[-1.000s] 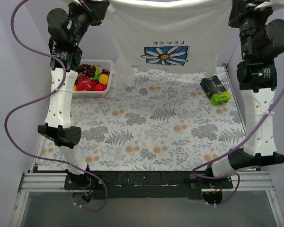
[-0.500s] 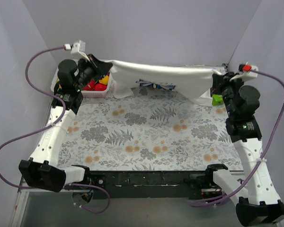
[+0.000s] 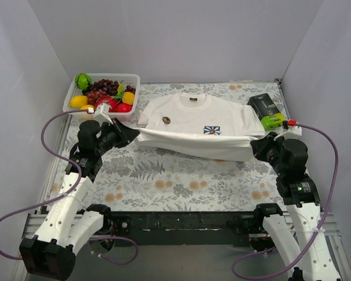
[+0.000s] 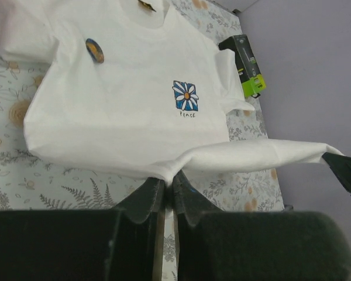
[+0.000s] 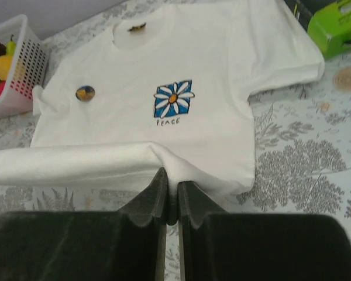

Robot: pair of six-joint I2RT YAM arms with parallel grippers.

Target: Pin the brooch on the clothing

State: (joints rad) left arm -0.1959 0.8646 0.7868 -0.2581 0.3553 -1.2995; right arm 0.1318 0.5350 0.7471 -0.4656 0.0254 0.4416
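Note:
The white T-shirt (image 3: 190, 120) lies spread on the floral cloth, collar at the far side, blue flower logo (image 3: 211, 130) on its chest. The small round brooch (image 3: 165, 120) sits on the shirt's left chest; it also shows in the left wrist view (image 4: 95, 50) and the right wrist view (image 5: 85, 92). My left gripper (image 3: 130, 134) is shut on the shirt's hem at the left corner (image 4: 167, 178). My right gripper (image 3: 258, 146) is shut on the hem at the right corner (image 5: 171, 170). The hem hangs stretched between them, well above the cloth.
A white basket of toy fruit (image 3: 102, 93) stands at the far left. A black and green box (image 3: 265, 111) lies at the far right beside the shirt's sleeve. Grey walls enclose the table on three sides.
Both arms have come down and toward the near side, laying the upper part of the hanging shirt flat on the cloth. The brooch on its chest now shows.

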